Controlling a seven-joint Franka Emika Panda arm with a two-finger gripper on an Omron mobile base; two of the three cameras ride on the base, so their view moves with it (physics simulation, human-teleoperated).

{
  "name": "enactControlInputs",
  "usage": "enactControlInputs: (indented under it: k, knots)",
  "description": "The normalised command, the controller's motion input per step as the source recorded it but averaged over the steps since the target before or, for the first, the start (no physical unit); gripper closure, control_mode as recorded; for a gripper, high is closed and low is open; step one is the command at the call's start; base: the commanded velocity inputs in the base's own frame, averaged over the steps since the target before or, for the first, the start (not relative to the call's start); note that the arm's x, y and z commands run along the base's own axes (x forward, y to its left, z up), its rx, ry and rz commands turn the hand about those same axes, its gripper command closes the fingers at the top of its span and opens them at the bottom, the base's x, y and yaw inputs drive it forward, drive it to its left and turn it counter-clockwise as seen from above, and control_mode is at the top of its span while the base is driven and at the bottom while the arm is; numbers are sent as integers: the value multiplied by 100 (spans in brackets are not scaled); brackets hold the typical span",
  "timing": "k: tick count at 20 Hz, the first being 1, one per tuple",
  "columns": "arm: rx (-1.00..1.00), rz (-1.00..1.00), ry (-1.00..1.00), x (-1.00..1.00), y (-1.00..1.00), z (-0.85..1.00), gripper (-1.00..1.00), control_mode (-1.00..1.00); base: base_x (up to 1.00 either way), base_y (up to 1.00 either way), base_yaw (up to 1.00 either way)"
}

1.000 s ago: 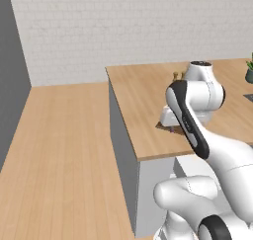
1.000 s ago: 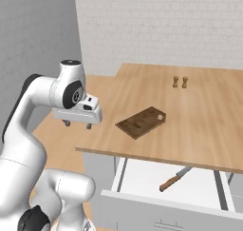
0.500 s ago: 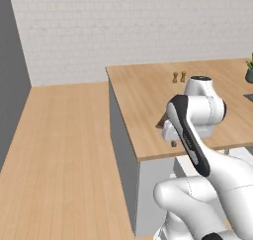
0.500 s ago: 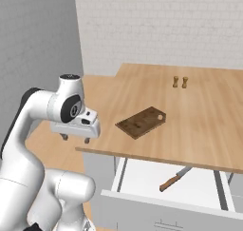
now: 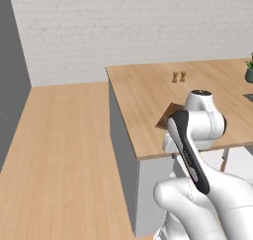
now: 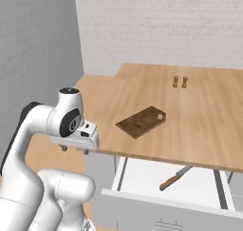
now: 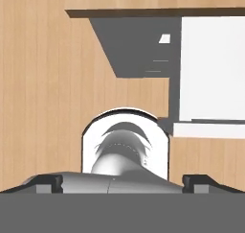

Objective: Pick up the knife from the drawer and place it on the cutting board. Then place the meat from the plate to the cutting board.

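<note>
1. I am driving a white arm on a rolling base, parked at the front left corner of a wooden desk (image 6: 199, 111) in a rendered kitchen.
2. The pincer (image 6: 74, 149) hangs just off the desk's front left corner, beside the front edge and pointing down toward the floor. Its jaws are spread wide apart and hold nothing.
3. The drawer (image 6: 142, 178) is pulled out from under the desk's front edge. Its inside is plain white.
4. The knife (image 6: 174, 178) lies flat in the drawer, near the middle, with its wooden handle toward the front and its blade angled back to the right. It is well apart from the pincer.
5. The cutting board (image 6: 141, 121) lies on the desk near the front edge, above the drawer's left part. It is dark brown and bare.
6. Two small shakers (image 6: 180, 81) stand side by side farther back on the desk.
7. I judge the first step is in hand: reaching for the knife, not yet grasped.
8. Next, I would swing the pincer right over the drawer, line its jaws across the handle, lower and close.
</note>
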Motion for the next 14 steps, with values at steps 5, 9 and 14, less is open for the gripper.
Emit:
enactControlInputs:
  k: [5,9,14]
  knots:
    - [0,0,0,0,0,0,-100,100,-36,3,-4]
    - [0,0,0,0,0,0,-100,100,-40,9,-13]
    - [0,0,0,0,0,0,-100,100,-11,35,-34]
